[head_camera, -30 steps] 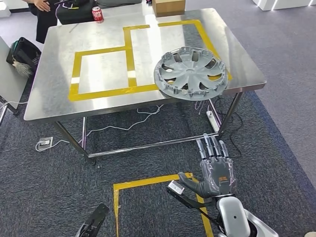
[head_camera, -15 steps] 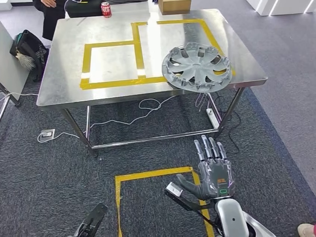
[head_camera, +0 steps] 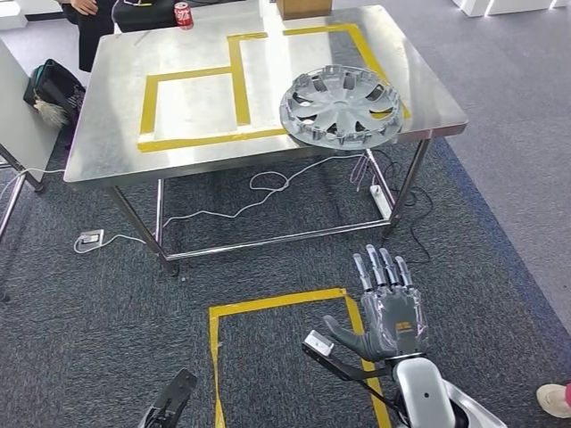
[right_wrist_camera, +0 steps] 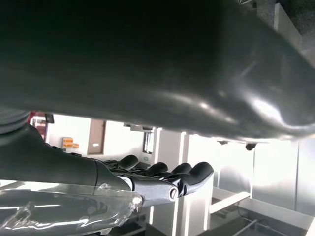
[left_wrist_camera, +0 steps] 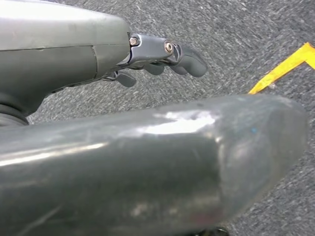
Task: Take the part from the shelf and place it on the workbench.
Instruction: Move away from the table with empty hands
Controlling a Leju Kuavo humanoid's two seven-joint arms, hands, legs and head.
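From the head view, the wheel cover (head_camera: 340, 105) lies flat on the steel desk (head_camera: 108, 134), near the desk's right front corner and overlapping the right end of the yellow tape outline (head_camera: 202, 138). Its rim sits close to the front edge. Being round, it has no long axis to speak of; its clip-ringed back points up and its outer face rests on the steel, which looks like the stable way to lie. Judging from this, the placing step is done. A red can (head_camera: 182, 12) and a cardboard box (head_camera: 303, 7) stand at the far edge, well apart from the cover. The right hand (head_camera: 391, 312) is low, over the carpet beside a yellow floor marking (head_camera: 283, 303), holding nothing, with its fingers (head_camera: 381, 266) straight and slightly apart and the thumb out to the side. The left hand (head_camera: 169, 406) hangs at the lower edge.

In the left wrist view, the left hand's (left_wrist_camera: 163, 54) dark fingers (left_wrist_camera: 187, 58) curl loosely over grey carpet and hold nothing.

In the right wrist view, the right hand (right_wrist_camera: 163, 179) reaches out with its fingers (right_wrist_camera: 197, 172) side by side and nothing between them.
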